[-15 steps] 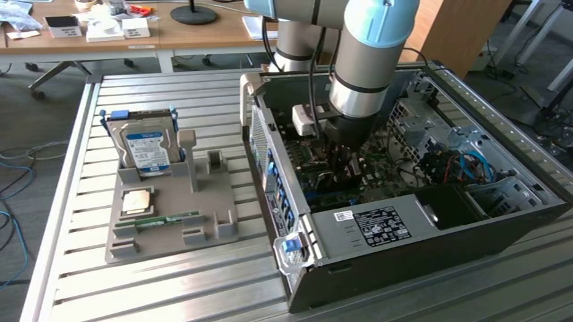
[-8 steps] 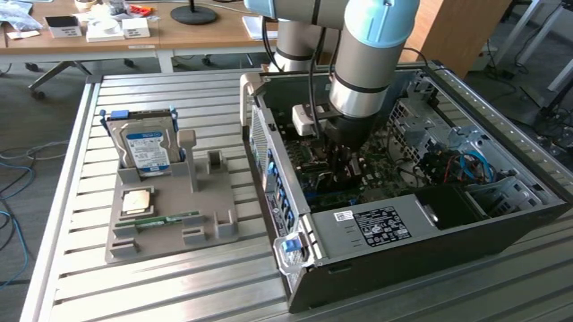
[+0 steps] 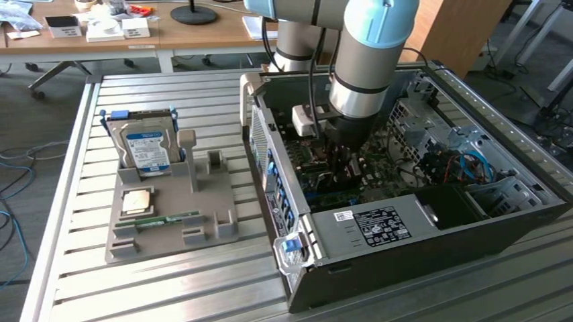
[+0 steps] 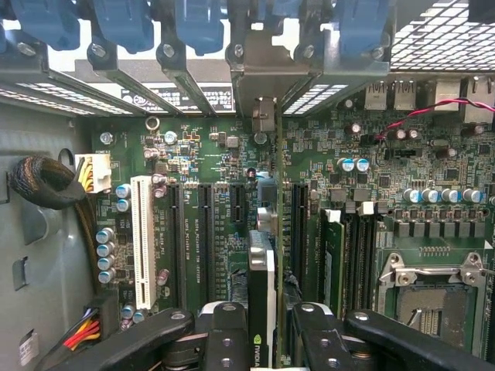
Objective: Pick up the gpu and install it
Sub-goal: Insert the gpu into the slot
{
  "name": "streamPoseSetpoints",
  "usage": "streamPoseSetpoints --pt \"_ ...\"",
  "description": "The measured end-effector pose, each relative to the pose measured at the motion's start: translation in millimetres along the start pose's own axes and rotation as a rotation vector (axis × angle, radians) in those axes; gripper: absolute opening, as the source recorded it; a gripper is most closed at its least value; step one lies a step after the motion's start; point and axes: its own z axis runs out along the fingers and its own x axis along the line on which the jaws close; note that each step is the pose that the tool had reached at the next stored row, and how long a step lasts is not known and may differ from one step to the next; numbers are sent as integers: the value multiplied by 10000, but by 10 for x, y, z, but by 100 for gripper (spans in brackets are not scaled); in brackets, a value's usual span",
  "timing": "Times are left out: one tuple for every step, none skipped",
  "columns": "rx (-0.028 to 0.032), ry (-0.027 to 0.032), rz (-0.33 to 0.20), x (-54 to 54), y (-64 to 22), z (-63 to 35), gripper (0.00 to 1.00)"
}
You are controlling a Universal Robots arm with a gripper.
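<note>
My gripper [image 3: 345, 155] is lowered deep inside the open computer case [image 3: 501, 231], just above the motherboard [image 4: 363, 154]. Seen from the wrist, the gripper [image 4: 261, 328] is shut on the gpu [image 4: 261, 267], a thin dark card held edge-on between the two black fingers [image 4: 224, 332]. A green logo shows on the card's edge near the grip. The card runs along the gap between the black expansion slots [image 4: 207, 232]. Its silvery end bracket [image 4: 261, 116] stands at the case's rear slot openings. I cannot tell whether the card's lower edge sits in a slot.
A white slot [image 4: 141, 239], a RAM stick [image 4: 331, 259] and the empty CPU socket [image 4: 429, 297] flank the card. Blue slot latches [image 4: 197, 23] line the rear wall. Outside the case, a grey tray [image 3: 215, 225] holds a hard drive [image 3: 143, 151], a CPU [image 3: 137, 201] and a RAM stick [image 3: 170, 219].
</note>
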Motion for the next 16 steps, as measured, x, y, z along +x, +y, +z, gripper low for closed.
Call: streamPoseSetpoints --pt "0 1 -1 0 0 1 27" --pt "1 0 -1 0 0 6 27" --pt "-1 3 0 0 0 9 27" --pt "-2 3 0 0 1 12 27" --pt "-2 0 0 1 1 14 27" --pt "-1 1 0 1 1 14 27" --pt "0 0 0 0 1 14 27" --pt "0 0 0 0 1 15 27" --pt "0 0 0 0 1 14 27" --pt "0 0 0 0 1 15 27" --pt "0 0 0 0 1 15 27" --pt "0 0 0 0 1 15 27" --pt "0 0 0 0 1 15 27" --pt "0 0 0 0 1 15 27" --pt "0 0 0 0 1 15 27" --pt "0 0 0 0 1 15 27"
